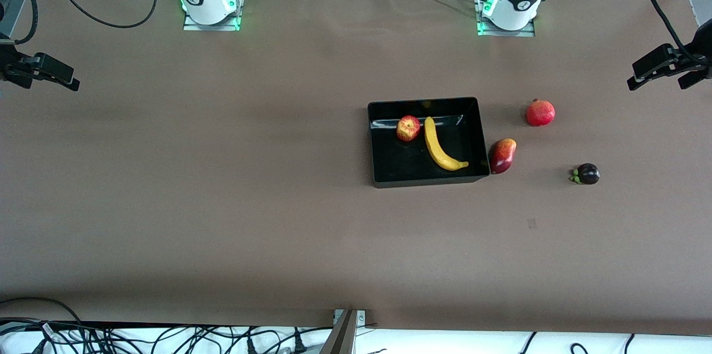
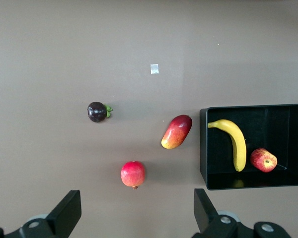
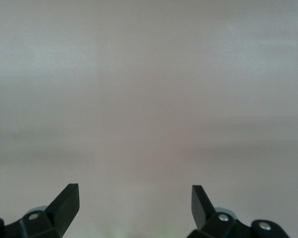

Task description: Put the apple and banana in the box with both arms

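Observation:
The apple (image 1: 408, 128), red with yellow streaks, lies in the black box (image 1: 423, 102) at the side toward the right arm's end. The yellow banana (image 1: 439, 148) lies curved beside it in the middle of the box. In the left wrist view the apple (image 2: 263, 160), the banana (image 2: 236, 144) and the box (image 2: 203, 148) show from high up. My left gripper (image 2: 135, 194) hangs open and empty high over the table near the pomegranate. My right gripper (image 3: 134, 188) is open and empty over bare brown table. Both grippers show in the front view.
A red-and-dark mango (image 1: 502, 155) lies close beside the box toward the left arm's end. Farther from the front camera sits a red pomegranate (image 1: 540, 112). A dark purple fruit (image 1: 587, 174) sits nearer that camera. My black grippers hang over both table ends.

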Tool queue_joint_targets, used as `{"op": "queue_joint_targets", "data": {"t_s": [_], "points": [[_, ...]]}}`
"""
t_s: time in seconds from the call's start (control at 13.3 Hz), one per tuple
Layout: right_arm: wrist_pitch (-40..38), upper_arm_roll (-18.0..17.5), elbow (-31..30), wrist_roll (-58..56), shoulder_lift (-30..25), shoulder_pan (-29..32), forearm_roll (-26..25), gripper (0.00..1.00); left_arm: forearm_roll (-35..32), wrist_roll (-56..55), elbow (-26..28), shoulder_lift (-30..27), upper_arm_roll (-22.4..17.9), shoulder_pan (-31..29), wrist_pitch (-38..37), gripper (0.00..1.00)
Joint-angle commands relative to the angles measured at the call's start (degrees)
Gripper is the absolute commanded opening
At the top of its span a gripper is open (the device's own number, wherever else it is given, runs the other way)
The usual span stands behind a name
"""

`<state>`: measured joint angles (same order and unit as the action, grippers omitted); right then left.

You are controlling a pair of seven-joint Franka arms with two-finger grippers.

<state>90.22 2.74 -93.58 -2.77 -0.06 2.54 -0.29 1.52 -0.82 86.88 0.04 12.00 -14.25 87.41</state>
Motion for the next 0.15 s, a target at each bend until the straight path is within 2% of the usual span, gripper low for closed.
{"op": "queue_joint_targets", "data": {"t_s": [0.0, 0.08], "points": [[-0.8, 0.1, 1.2, -0.6, 0.4, 0.1, 0.9, 1.00, 1.0, 1.8, -0.6, -0.1, -0.1, 0.0, -1.1, 1.00], [-0.8, 0.1, 1.2, -0.6, 0.4, 0.1, 0.9, 1.00, 1.3, 1.8, -0.6, -0.1, -0.1, 0.1, -1.1, 1.00]]}}
